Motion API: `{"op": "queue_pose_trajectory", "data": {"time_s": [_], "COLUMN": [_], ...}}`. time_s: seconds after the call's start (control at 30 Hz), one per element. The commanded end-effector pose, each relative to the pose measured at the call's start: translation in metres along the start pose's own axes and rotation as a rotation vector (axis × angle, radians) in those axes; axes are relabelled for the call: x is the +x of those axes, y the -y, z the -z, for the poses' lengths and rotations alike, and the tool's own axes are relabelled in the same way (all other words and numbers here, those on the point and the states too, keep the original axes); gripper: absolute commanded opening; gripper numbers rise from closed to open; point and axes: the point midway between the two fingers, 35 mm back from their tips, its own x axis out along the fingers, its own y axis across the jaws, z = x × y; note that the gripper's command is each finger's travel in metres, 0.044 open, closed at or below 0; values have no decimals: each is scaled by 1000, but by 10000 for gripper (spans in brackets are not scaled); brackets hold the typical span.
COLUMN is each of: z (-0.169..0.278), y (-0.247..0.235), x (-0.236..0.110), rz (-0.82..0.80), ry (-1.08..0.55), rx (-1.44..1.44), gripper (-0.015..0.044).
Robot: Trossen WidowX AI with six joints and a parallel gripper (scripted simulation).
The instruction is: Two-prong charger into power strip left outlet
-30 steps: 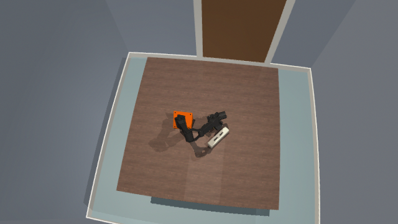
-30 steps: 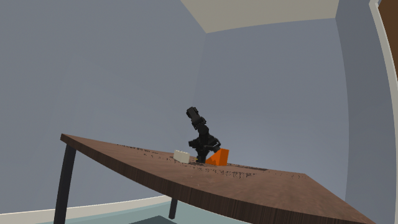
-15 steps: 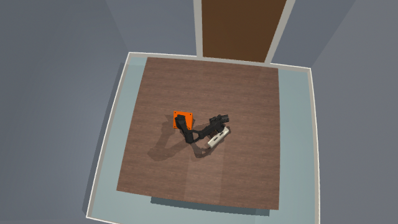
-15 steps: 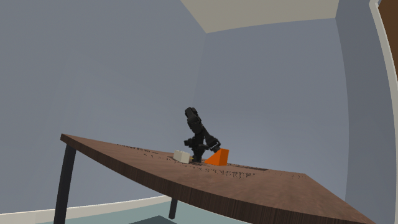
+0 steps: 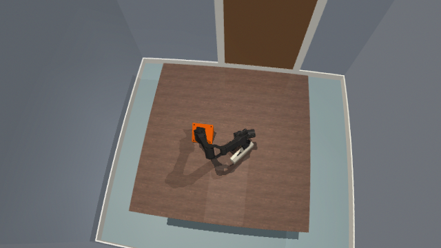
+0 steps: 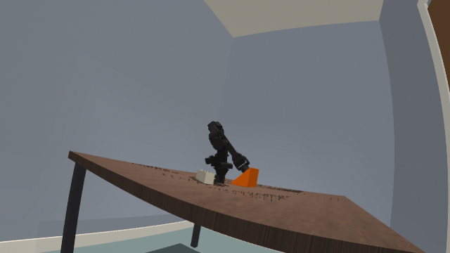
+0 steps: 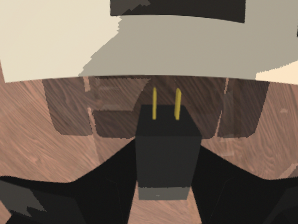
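Observation:
My gripper (image 7: 162, 144) (image 6: 220, 178) is shut on the black two-prong charger (image 7: 169, 172), holding it by its sides. Its two gold prongs (image 7: 154, 104) point up the wrist view, towards the power strip. The cream power strip (image 5: 235, 158) (image 6: 204, 176) (image 7: 45, 40) lies on the table, diagonal in the top view. In the wrist view its near edge is just beyond the prong tips, with table showing between. A dark recess (image 7: 175, 9) in the strip shows at the top edge. Whether it belongs to the left outlet I cannot tell. The arm partly covers the strip in the top view.
An orange wedge-shaped block (image 5: 209, 132) (image 6: 252, 178) stands on the wooden table (image 5: 269, 193) (image 6: 316, 218), beneath part of the arm in the top view. Shadows of the arm and gripper fall on the table.

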Motion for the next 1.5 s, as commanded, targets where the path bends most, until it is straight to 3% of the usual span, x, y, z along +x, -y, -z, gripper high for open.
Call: {"op": "queue_pose_trajectory", "data": {"time_s": [0.0,1.47], "z": [-1,-10], "y": [0,1], "x": [0,-1], "rz": [2,2], "ry": [2,3], "rx": [-5,-5], "gripper": [0,0]}}
